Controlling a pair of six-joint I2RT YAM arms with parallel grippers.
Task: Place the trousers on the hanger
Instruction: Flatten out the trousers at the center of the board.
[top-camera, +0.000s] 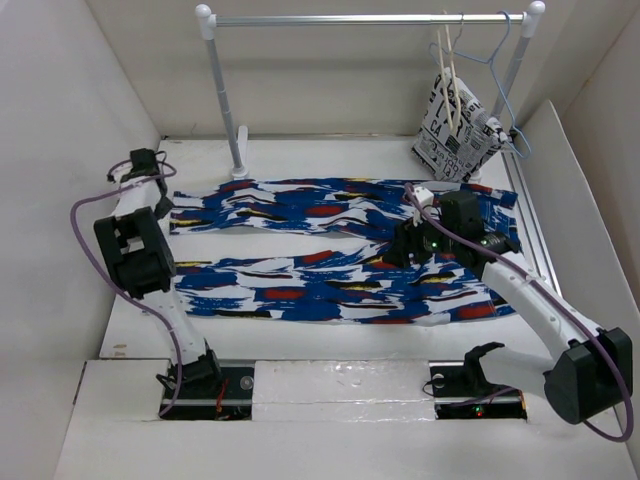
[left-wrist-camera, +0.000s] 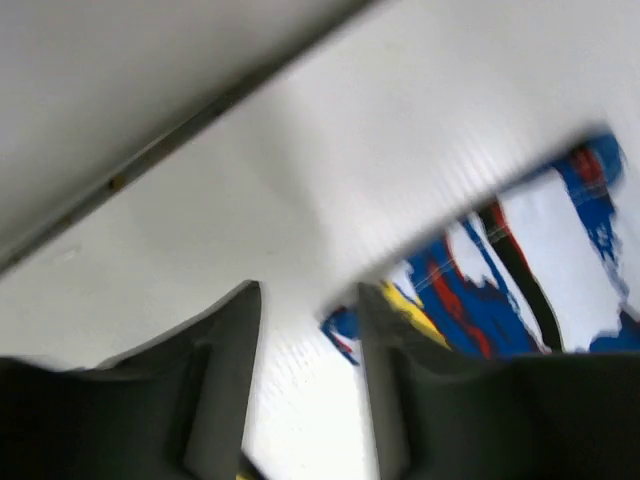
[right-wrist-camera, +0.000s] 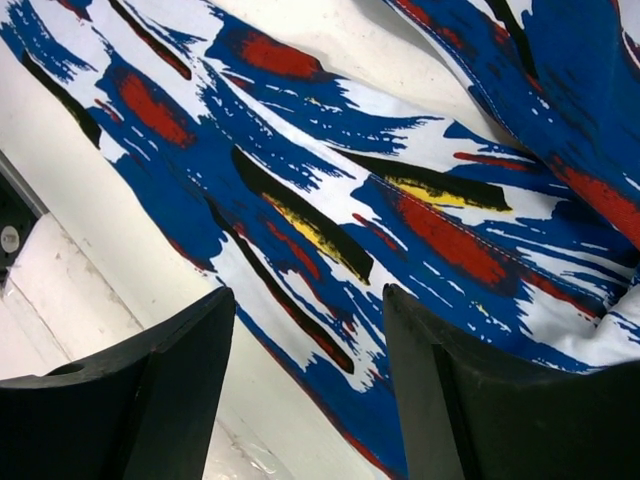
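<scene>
The trousers (top-camera: 300, 290) lie flat in the middle of the table (top-camera: 330, 345). Their long axis runs parallel to its near edge, with the hems toward the left edge and what looks like the waist toward the right. The hanger (top-camera: 452, 85) hangs on the rail (top-camera: 370, 18) above the far right corner, well apart from the cloth and nearer the right arm. The left gripper (left-wrist-camera: 305, 300) sits at the hem of the far leg. Its jaws are narrowly apart with bare table showing between them, and a corner of the print just reaches the gap, not visibly pinched. The right gripper (right-wrist-camera: 308, 295) hovers over the right-hand part of the trousers, jaws wide and empty. By count there is one pair of trousers with two legs, one beige hanger, one light blue wire hanger (top-camera: 497, 55), one lettered cloth (top-camera: 455, 125) and two arms.
</scene>
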